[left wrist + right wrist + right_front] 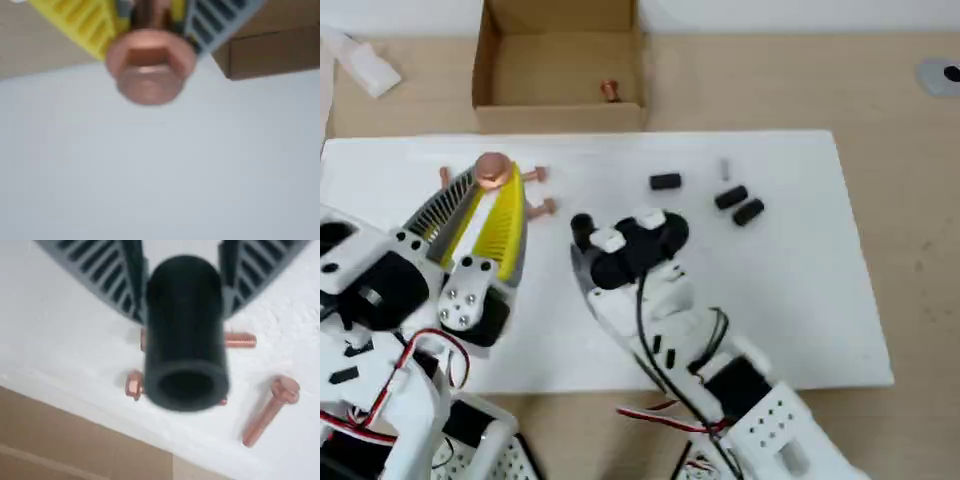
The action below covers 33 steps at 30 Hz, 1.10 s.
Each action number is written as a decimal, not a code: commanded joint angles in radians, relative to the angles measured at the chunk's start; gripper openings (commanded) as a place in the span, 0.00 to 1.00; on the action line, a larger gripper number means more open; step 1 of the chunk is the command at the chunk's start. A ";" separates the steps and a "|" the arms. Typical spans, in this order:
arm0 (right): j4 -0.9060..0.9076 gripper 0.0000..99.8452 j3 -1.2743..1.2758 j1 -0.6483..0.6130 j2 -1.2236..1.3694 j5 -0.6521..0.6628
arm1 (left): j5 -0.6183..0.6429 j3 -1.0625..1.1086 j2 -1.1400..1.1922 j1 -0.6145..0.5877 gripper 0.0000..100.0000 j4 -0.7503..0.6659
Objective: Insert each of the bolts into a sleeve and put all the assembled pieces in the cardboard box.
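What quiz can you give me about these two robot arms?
1. True or false: the right gripper is empty.
2. How many black sleeves lie loose on the white board? A one, B three, C six.
3. Fill the gap: the left gripper holds a copper ____.

Key: 1 false, it is shut on a fourth sleeve; 2 B; 3 bolt.
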 commanded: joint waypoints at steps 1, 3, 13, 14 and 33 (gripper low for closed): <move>-0.028 0.01 -0.012 -0.016 -0.019 -0.014 | 0.054 0.014 0.007 0.055 0.01 -0.028; -0.028 0.01 -0.012 -0.016 -0.019 -0.014 | 0.058 0.069 0.007 0.094 0.01 -0.046; -0.028 0.01 -0.013 -0.016 -0.019 -0.009 | 0.054 0.157 0.008 0.101 0.01 -0.133; -0.028 0.01 -0.013 -0.018 -0.019 -0.009 | 0.054 0.163 0.013 0.101 0.01 -0.133; -0.028 0.01 -0.013 -0.018 -0.019 -0.009 | 0.060 0.175 0.061 0.103 0.01 -0.051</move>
